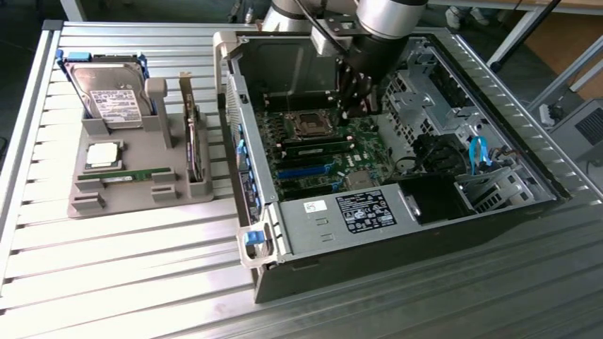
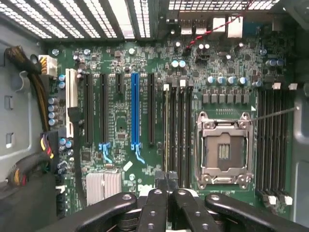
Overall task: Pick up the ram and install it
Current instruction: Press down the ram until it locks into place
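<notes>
Fingers (image 2: pixel 167 181) pinched together, holding nothing, low inside the open PC case (image 1: pixel 377 240) above the motherboard (image 2: pixel 120 121). Ram (image 1: pixel 127 174) sits in grey holder (image 1: pixel 141 194) on table (image 1: pixel 113 282); labels unreadable.

A ribbed metal table (image 1: pixel 141 268) filled most of the scene, brightly lit near its front. Beyond it stood metal frame legs (image 1: pixel 516 32) and a wooden board (image 1: pixel 565 35).

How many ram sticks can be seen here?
2. One ram lies in the gray holder outside the case; one ram stands in a motherboard slot beside the socket. Others may be hidden.
</notes>
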Available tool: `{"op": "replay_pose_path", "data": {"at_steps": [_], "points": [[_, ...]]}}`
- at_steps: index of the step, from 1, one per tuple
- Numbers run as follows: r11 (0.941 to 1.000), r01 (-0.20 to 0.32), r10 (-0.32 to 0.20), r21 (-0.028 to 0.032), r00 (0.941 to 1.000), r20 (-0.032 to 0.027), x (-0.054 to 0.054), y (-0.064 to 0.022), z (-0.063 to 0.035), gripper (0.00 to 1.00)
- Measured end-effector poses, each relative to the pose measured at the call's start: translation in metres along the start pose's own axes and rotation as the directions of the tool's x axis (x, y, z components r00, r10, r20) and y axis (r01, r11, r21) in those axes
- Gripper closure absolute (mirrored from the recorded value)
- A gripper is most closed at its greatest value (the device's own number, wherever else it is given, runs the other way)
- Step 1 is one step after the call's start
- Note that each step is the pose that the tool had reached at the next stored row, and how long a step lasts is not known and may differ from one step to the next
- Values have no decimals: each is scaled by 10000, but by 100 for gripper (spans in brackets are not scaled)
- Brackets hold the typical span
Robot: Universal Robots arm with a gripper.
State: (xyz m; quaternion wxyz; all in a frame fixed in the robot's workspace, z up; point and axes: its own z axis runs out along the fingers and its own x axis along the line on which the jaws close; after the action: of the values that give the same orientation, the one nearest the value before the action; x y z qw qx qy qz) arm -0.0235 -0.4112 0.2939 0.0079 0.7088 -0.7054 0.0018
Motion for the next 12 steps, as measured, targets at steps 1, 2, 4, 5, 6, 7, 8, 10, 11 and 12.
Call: {"op": "replay_pose_path", "data": {"at_steps": [1,2,4,5,6,7,8,10,11,12], "points": [[10000,0,0,-5,10000,-41,0,-72,-22,91],[10000,0,0,-12,10000,-68,1,-122,-33,91],[10000,-1,1,-35,10000,-84,0,-270,-42,91],[10000,-1,0,-49,10000,-91,0,-394,-56,91],[10000,0,-1,-58,10000,-90,0,-474,-67,91],[10000,0,-1,-64,10000,-91,1,-552,-86,91],[10000,0,-1,-66,10000,-91,1,-603,-139,91],[10000,-1,0,-65,10000,-89,2,-618,-230,91],[10000,0,-1,-66,10000,-91,2,-618,-231,91],[10000,0,-1,-65,10000,-90,2,-618,-231,91]]}}
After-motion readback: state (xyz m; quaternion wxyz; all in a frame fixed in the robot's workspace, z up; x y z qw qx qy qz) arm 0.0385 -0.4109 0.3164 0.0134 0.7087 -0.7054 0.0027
